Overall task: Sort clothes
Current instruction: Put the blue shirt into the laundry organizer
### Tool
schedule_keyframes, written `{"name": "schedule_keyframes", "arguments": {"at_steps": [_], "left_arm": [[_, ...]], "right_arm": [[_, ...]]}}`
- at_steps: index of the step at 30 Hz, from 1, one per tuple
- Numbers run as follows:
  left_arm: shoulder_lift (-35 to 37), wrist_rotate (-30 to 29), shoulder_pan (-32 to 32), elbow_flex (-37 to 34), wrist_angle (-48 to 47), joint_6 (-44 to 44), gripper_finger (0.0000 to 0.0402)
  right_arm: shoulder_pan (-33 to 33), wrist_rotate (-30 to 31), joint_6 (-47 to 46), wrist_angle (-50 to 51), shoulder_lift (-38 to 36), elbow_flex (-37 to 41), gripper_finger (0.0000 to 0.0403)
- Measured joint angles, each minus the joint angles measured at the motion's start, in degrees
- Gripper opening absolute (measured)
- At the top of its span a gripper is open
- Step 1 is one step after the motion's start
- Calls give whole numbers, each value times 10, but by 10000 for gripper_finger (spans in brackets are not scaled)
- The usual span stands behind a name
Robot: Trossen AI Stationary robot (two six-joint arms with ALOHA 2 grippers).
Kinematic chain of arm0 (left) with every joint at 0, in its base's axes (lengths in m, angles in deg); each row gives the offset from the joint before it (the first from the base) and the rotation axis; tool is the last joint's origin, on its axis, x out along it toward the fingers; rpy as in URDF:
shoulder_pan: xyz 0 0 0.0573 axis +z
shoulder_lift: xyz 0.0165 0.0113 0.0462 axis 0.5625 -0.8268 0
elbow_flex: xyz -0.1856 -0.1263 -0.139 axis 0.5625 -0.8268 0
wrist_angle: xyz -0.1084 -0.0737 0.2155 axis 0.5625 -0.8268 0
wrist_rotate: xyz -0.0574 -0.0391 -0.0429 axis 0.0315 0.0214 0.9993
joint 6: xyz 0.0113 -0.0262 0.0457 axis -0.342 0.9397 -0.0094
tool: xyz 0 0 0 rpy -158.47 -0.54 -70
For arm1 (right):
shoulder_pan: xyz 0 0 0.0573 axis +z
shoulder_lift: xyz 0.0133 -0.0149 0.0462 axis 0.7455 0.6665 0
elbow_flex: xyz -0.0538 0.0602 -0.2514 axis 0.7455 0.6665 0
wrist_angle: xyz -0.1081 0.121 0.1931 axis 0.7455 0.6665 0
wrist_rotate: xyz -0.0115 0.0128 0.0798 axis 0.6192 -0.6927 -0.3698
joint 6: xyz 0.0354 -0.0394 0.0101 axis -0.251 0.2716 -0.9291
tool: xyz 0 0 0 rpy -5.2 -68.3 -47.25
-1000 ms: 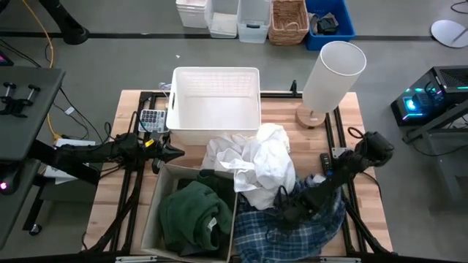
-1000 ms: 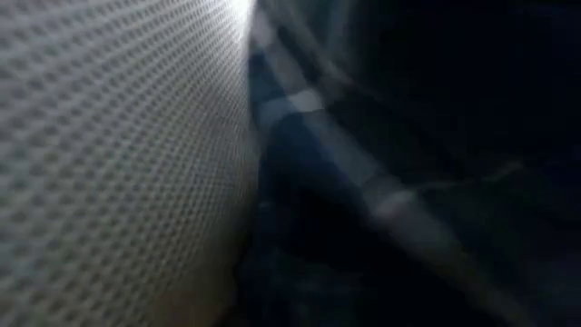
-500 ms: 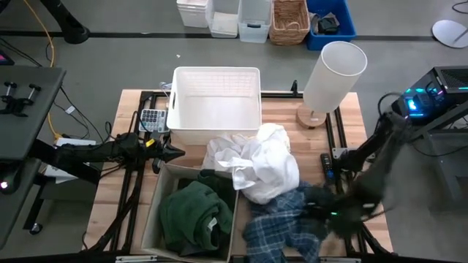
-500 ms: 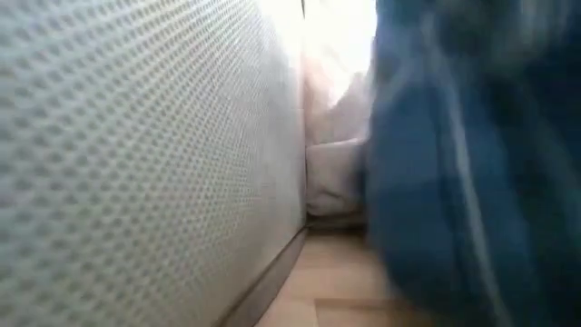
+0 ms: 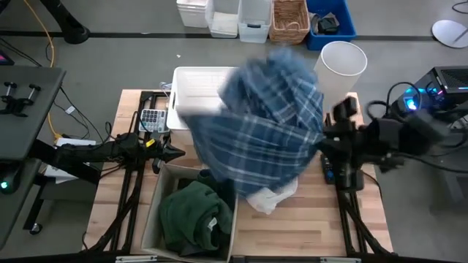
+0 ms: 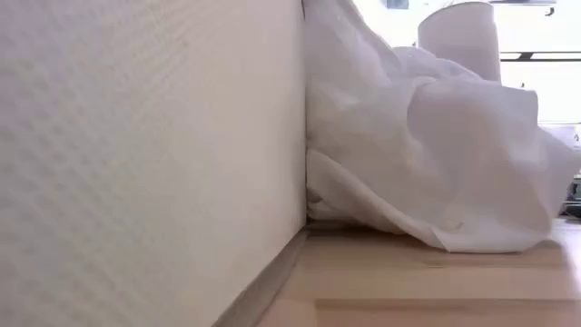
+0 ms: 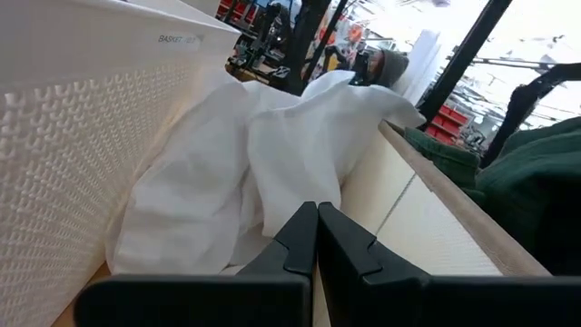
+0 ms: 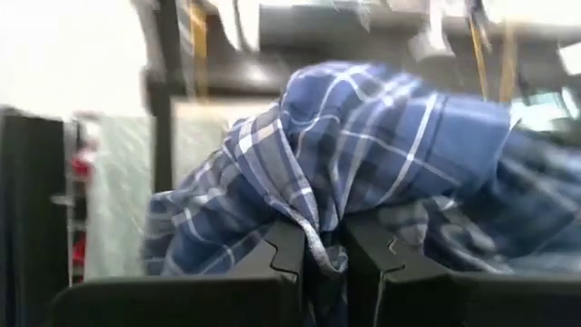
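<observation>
Plaid shirt (image 8: 363, 163) in right tool (image 8: 325, 250)

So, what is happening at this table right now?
The robot is sorting clothes. The right gripper is shut on the blue-and-white plaid shirt and holds it high in the air, spread above the white plastic bin and the white garments. The left gripper waits with its fingers closed at the left side of the table, between the bin and the cardboard box. A dark green garment already lies in that box.
</observation>
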Motion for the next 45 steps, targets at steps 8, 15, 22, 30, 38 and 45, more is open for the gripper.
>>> {"name": "schedule_keyframes", "arguments": {"at_steps": [8,15,22,30,38,45], "left_arm": [[0,0,0,0,0,0,1],[0,0,0,0,0,0,1],[0,0,0,0,0,0,1],[0,0,0,0,0,0,1],[0,0,0,0,0,0,1],[0,0,0,0,0,0,1]], "right_arm": [[-144,-244,-124,19,105,-22,30],[-180,-297,-205,-26,258,-22,30],[-177,-253,-333,-2,386,-22,30],[-173,-321,-505,151,499,-24,30],[-213,-463,-578,513,518,-29,30],[-261,-580,-585,588,523,-22,29]]}}
